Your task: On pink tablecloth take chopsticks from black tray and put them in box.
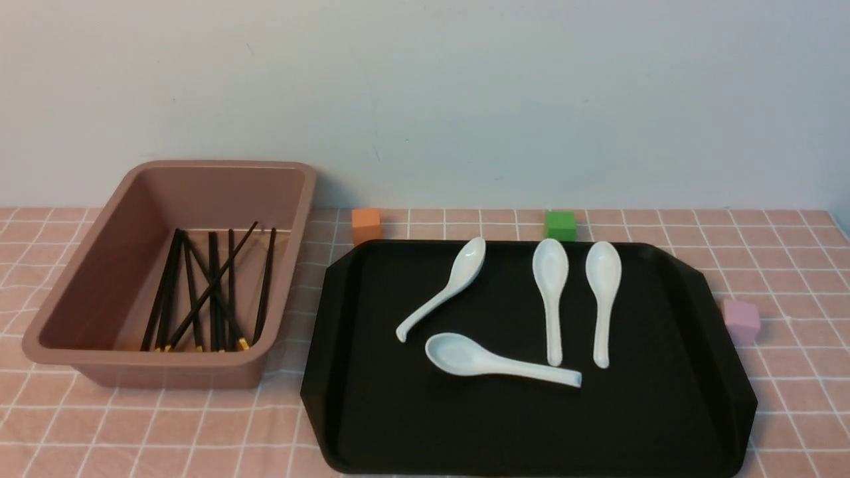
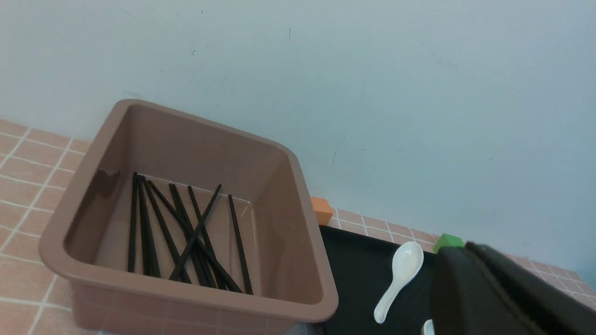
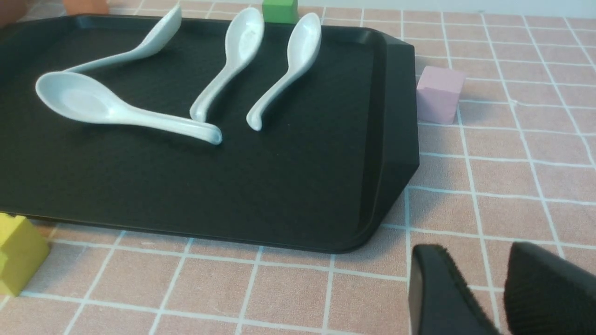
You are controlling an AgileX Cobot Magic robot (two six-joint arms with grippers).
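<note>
With chopsticks point(image 1: 214, 292) lying in box point(image 1: 166, 377), only spoons showing on tray point(image 1: 531, 425), the task's looking done; L gripper point(image 2: 475, 253) is sitting closed, empty, R gripper point(image 3: 475, 260) is standing part open, empty. Next move's prob. just parking both arms.

Two dark grey fingers point(image 2: 470, 279) are showing on the left hand point(image 2: 465, 251), looking matte, blurred and tapering. The right hand point(image 3: 472, 251) is wearing a similar dark grey pair, with rounded tips and long, ribbed sides running out of the picture.
</note>
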